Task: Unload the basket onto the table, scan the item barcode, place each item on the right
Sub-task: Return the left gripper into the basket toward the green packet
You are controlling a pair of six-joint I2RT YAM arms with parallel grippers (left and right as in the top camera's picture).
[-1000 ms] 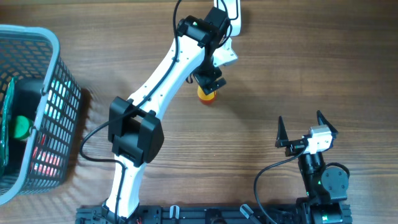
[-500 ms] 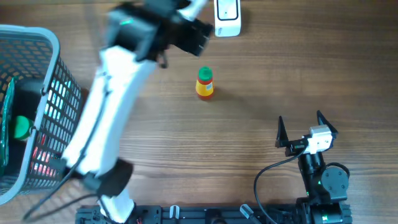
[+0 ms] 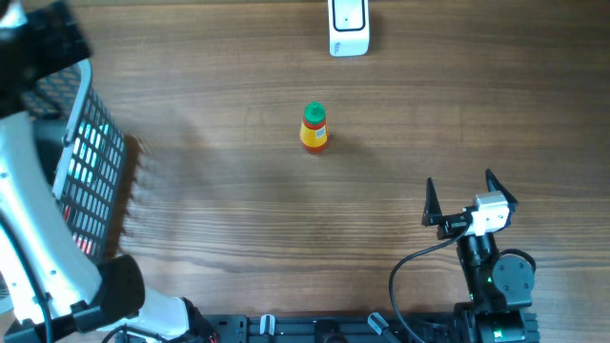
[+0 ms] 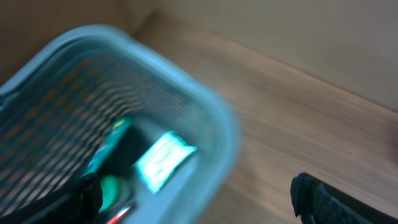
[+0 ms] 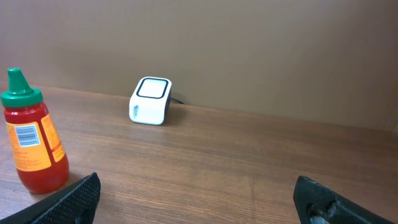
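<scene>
Plainly, both jaws wide apart, empty; basket (image 4: 210,121) with a green blob (image 4: 111,190) and pale packet (image 4: 165,159) inside.

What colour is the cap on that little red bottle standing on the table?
The cap is green, clearest in the right wrist view.

Soft even light; basket (image 4: 56,118) motion-blurred in left wrist view, bottle (image 5: 34,142) sharp elsewh.

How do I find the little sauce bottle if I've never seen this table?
Look at the wooden table, near its middle. A small red bottle stands upright there, alone. Unlike the white scanner box nearby, it has a green cap and a barcode label.
</scene>
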